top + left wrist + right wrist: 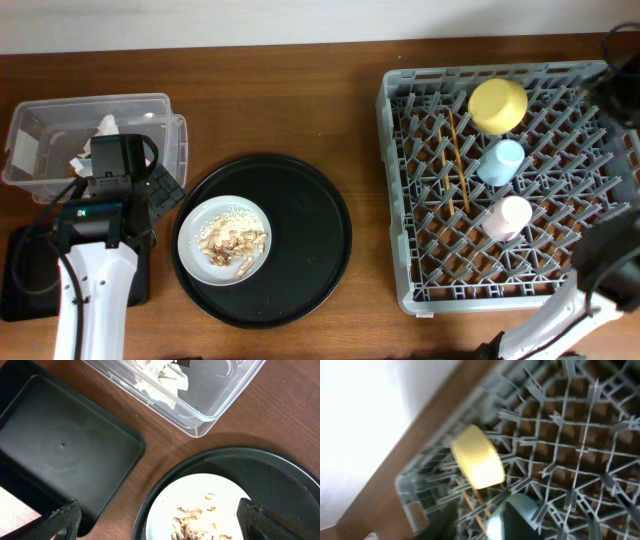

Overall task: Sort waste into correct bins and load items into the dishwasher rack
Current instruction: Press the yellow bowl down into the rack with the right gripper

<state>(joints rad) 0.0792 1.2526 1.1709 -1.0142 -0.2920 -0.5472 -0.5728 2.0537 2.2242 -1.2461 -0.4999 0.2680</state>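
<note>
Hovering wide open, the left pincer [160, 519] frames the plate [200, 487] of food scraps [192, 522] beneath it. Tipping them into the black tray [60, 450] just beside it likely comes next, needing a firm rim grip.
</note>
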